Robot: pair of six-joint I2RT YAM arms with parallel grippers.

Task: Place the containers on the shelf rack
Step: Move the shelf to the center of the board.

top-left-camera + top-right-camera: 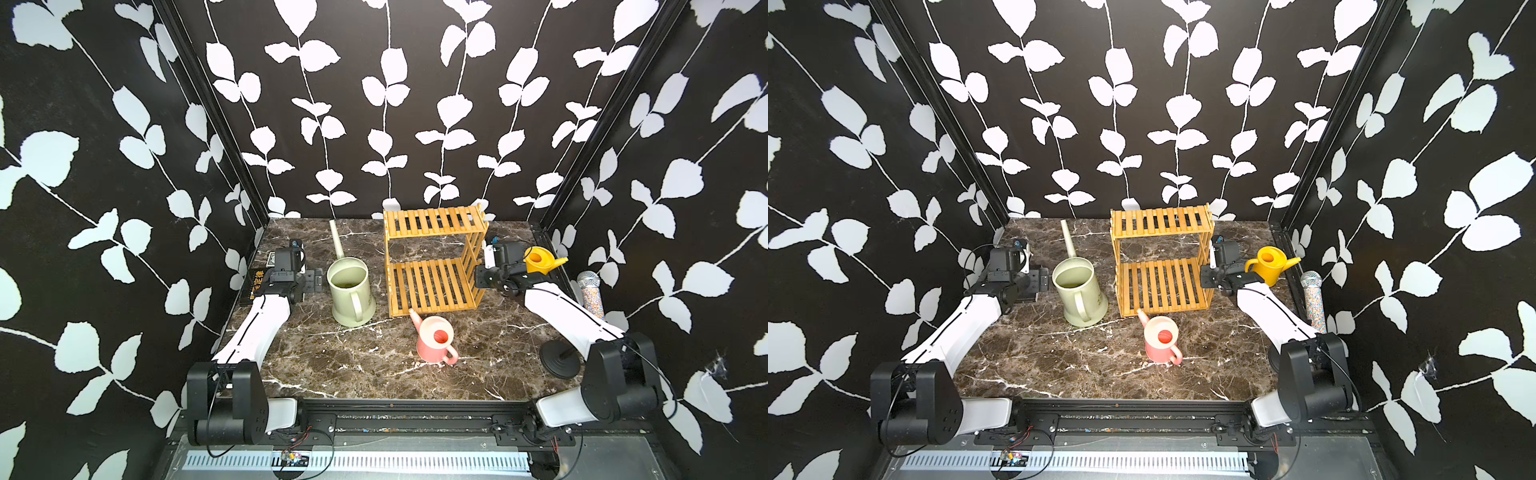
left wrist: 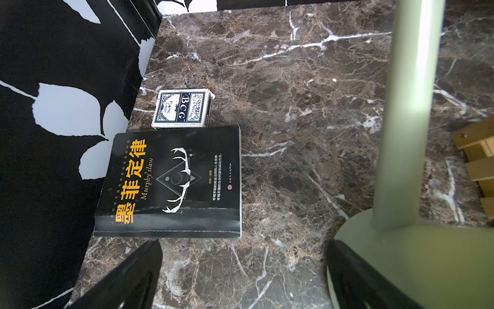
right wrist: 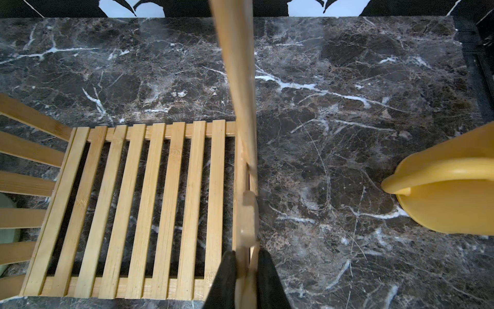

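The bamboo shelf rack (image 1: 432,257) (image 1: 1163,266) stands upright at the back middle with both tiers bare. My right gripper (image 3: 247,254) (image 1: 483,277) is shut on a side slat of the rack (image 3: 149,203). Just right of that arm stands the yellow can (image 1: 540,261) (image 3: 449,198). The large sage-green can (image 1: 351,297) (image 2: 401,133) stands left of the rack, its long spout pointing back. My left gripper (image 2: 244,248) (image 1: 309,282) is open beside it, holding nothing, one finger close to the can's body. The pink can (image 1: 436,340) stands in front of the rack.
A black book (image 2: 171,184) and a deck of playing cards (image 2: 183,108) lie along the left wall by my left arm. A glittery microphone (image 1: 590,291) leans at the right wall, with a black round base (image 1: 559,359) in front of it.
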